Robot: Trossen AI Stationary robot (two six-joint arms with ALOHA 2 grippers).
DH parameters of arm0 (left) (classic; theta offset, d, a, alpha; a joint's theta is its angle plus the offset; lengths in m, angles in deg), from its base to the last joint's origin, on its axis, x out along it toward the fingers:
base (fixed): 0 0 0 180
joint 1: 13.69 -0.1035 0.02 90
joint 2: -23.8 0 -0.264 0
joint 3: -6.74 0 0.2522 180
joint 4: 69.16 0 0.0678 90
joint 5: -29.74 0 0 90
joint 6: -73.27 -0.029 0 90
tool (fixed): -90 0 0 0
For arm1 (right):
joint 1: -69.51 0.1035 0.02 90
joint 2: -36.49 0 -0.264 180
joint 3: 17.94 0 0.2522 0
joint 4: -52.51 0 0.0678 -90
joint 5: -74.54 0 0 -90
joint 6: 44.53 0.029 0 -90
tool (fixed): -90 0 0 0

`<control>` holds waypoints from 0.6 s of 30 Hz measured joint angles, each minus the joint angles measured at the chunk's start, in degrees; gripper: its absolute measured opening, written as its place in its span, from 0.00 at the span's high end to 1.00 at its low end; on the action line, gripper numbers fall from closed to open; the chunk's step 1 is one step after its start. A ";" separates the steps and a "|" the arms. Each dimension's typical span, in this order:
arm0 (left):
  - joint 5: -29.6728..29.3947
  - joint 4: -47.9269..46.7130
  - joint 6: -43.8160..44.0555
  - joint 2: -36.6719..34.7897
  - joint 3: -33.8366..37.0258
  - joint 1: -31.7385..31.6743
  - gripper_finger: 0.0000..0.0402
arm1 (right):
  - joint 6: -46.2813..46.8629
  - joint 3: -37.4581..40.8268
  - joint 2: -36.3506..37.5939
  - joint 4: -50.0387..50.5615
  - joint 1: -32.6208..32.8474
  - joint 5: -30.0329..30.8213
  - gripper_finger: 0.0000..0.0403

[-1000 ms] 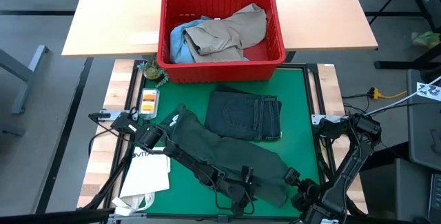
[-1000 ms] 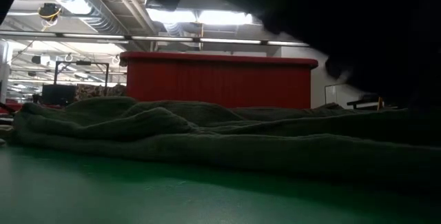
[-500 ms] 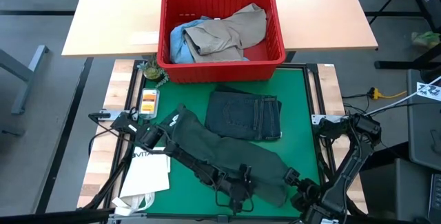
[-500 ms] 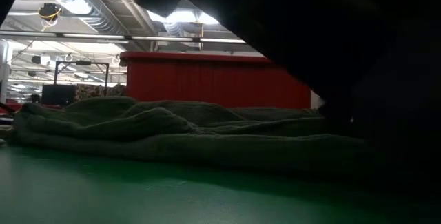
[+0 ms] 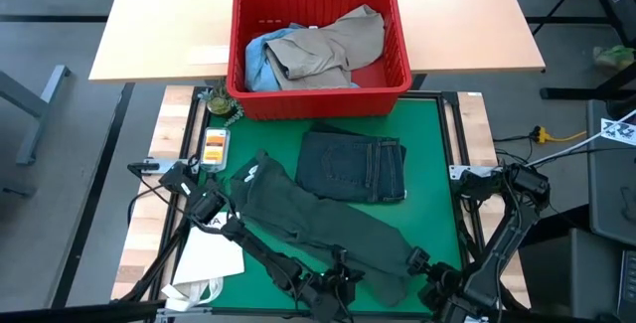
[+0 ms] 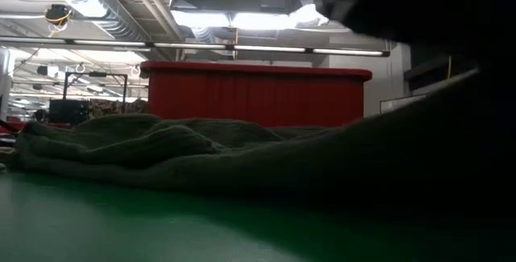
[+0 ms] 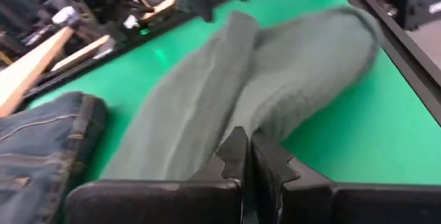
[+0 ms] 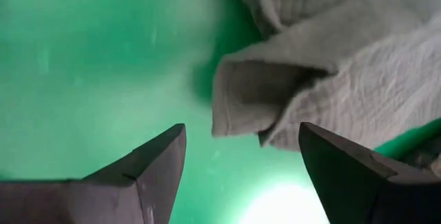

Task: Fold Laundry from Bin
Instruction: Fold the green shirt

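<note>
The left gripper (image 5: 336, 285) sits low at the near edge of the green mat (image 5: 437, 154), its fingers (image 7: 238, 156) clenched on the near end of the dark green shirt (image 5: 298, 214), which lies diagonally across the mat. The right gripper (image 8: 241, 162) hovers at the near right corner, fingers spread wide and grasping nothing — the shirt's edge lies just beyond them. The folded dark trousers (image 5: 353, 167) rest mid-mat, and the red bin (image 5: 320, 99) at the worktop's far side holds the khaki garment (image 5: 333, 50) and blue jeans (image 5: 256, 60).

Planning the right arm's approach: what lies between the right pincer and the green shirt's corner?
Only bare green mat lies between the open right pincer and the green shirt, per the right wrist view.
</note>
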 joint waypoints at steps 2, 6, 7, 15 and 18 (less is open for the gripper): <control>-1.89 -0.03 0.70 -0.31 -0.03 0.50 0.99 | -0.21 0.00 0.00 -1.79 0.00 1.91 0.30; -2.78 0.28 0.80 -0.40 -0.07 0.99 0.98 | -0.41 0.26 0.00 -2.57 0.00 6.52 0.30; -2.72 0.28 0.82 -0.40 -0.07 0.99 0.98 | -0.43 0.86 0.00 -3.06 0.00 7.10 0.30; -1.91 0.24 1.22 -0.40 -0.07 0.62 0.98 | -3.50 10.80 0.00 -15.47 -0.02 8.95 0.30; -0.57 0.13 3.45 -0.40 -0.07 0.58 0.98 | -6.24 13.04 0.00 -18.32 -0.60 14.52 0.31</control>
